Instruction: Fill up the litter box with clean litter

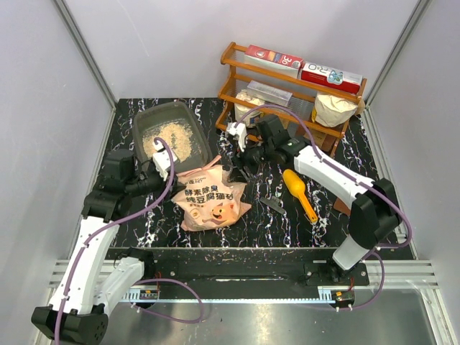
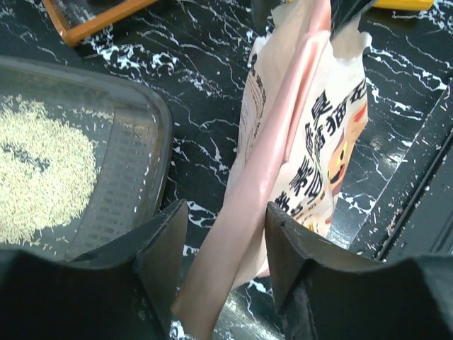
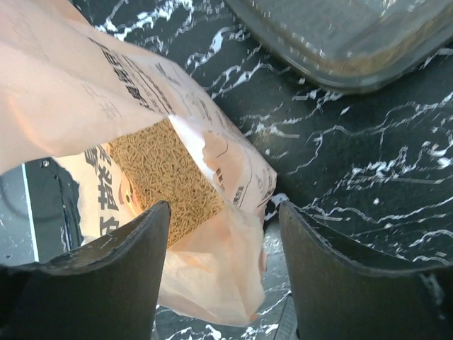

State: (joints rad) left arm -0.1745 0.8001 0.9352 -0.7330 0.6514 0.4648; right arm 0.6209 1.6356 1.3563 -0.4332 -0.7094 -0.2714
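The dark grey litter box (image 1: pixel 147 118) sits at the back left with a patch of pale clean litter (image 1: pixel 172 140) inside. The pink cat-face bag (image 1: pixel 210 198) lies in front of it, mouth toward the box. My left gripper (image 1: pixel 175 169) is at the bag's upper left corner. In the left wrist view it (image 2: pixel 226 212) stands open with the bag's pink edge (image 2: pixel 262 170) running between the fingers. My right gripper (image 1: pixel 237 162) is open at the bag's mouth. In its wrist view (image 3: pixel 223 212) a loose flap lies between the fingers, with more litter (image 3: pixel 159 177) showing inside the bag (image 3: pixel 71 78).
A wooden rack (image 1: pixel 287 86) with boxes and bags stands at the back right. A yellow-orange scoop (image 1: pixel 300 192) lies right of the bag, a small dark strip (image 1: pixel 272 205) beside it. The box's rim (image 2: pixel 159 134) is just behind my left fingers.
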